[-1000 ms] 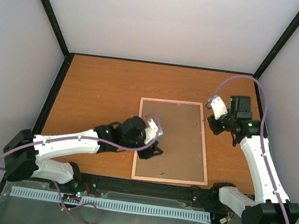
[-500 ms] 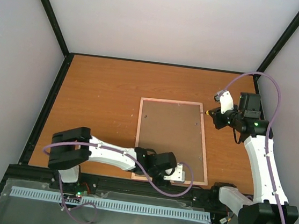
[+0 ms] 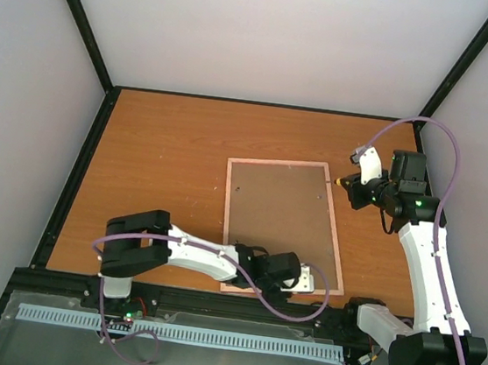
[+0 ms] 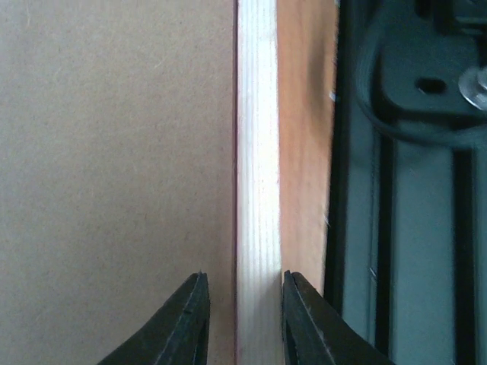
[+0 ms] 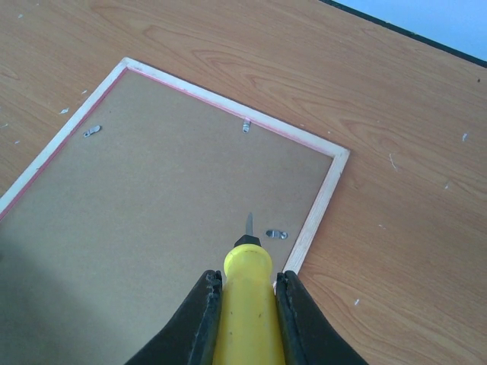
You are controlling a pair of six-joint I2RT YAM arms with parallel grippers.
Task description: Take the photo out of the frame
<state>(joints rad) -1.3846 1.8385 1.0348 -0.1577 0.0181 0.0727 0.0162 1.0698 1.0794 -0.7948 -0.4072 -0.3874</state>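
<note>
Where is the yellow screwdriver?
Right wrist view: the screwdriver is pinched between the right arm's fingers, tip pointing at the frame's back, near a metal clip.

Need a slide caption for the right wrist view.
Right hand grips the yellow-handled screwdriver, tip pointing at the backing board of the face-down frame.

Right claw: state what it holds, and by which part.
The right claw clamps the yellow screwdriver by its handle, tip pointing toward the frame.

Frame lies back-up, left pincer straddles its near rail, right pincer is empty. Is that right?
Not quite: the right pincer is shut on a yellow-handled screwdriver, as the right wrist view shows. The frame does lie back-up, and the left pincer straddles its near rail.
</note>
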